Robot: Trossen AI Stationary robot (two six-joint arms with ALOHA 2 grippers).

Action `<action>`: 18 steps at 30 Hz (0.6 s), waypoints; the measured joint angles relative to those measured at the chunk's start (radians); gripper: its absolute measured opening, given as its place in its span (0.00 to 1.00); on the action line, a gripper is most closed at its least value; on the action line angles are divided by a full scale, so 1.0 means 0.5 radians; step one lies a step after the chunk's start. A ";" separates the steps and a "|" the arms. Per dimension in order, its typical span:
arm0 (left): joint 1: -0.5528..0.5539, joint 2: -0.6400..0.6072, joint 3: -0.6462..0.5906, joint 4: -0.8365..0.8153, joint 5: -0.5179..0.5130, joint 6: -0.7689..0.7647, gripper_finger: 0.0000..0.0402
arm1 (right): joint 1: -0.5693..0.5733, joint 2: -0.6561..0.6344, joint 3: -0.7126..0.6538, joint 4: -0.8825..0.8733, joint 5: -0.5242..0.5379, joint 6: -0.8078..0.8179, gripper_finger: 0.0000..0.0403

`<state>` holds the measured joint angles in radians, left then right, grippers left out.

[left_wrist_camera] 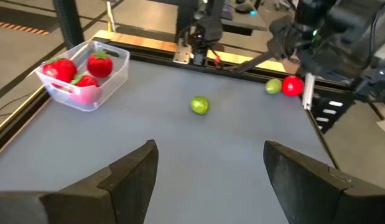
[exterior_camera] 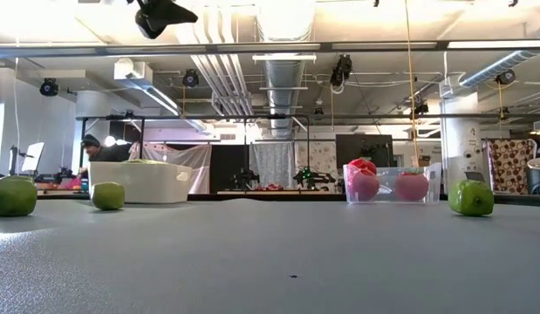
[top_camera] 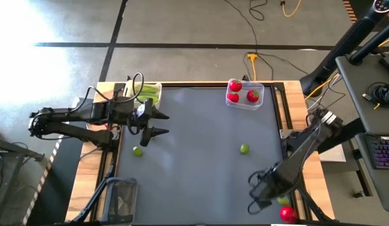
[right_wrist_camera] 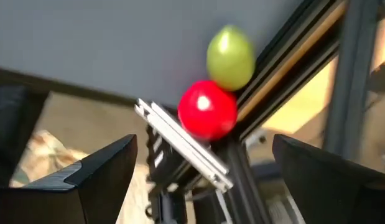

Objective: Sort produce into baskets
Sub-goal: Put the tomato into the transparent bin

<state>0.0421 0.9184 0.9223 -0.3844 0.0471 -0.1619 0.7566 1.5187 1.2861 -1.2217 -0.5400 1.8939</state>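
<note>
My left gripper point(top_camera: 161, 123) hovers open over the table's left side, nothing between its fingers point(left_wrist_camera: 131, 175). My right gripper point(top_camera: 252, 193) is open above the near right corner, just short of a round red fruit point(right_wrist_camera: 208, 110) and a lime-green fruit point(right_wrist_camera: 230, 57) that lie against the table's right rail. Three more lime-green fruits lie on the mat, two point(top_camera: 137, 150) near my left gripper and one point(top_camera: 244, 149) mid-right. The white basket point(top_camera: 146, 94) at the far left holds green cucumbers. The clear basket point(top_camera: 246, 94) at the far edge holds strawberries. The dark basket point(top_camera: 120, 196) stands at the near left.
Wooden borders and black rails point(top_camera: 288, 125) frame the grey mat point(top_camera: 200, 169), whose middle is bare. Cables trail on the floor beyond the far edge. In the low view a person point(exterior_camera: 99, 150) sits far back in the room.
</note>
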 joint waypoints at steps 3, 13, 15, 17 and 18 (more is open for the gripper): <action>-0.027 0.000 0.000 0.002 0.000 0.001 0.68 | 0.064 0.153 0.000 0.135 -0.199 0.031 0.91; -0.076 0.000 -0.002 0.002 -0.001 0.008 0.68 | 0.187 0.493 -0.092 0.417 -0.726 -0.275 0.92; -0.091 0.000 -0.002 0.002 -0.002 0.011 0.68 | 0.202 0.523 -0.175 0.418 -0.766 -0.350 0.92; -0.105 -0.001 -0.002 0.002 -0.002 0.009 0.68 | 0.205 0.529 -0.258 0.497 -0.799 -0.415 0.92; -0.112 0.000 -0.002 0.002 -0.002 0.007 0.68 | 0.203 0.528 -0.300 0.576 -0.818 -0.426 0.92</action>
<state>-0.0136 0.9184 0.9215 -0.3836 0.0460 -0.1583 0.8581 1.7828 1.1359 -0.9337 -0.9488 1.6807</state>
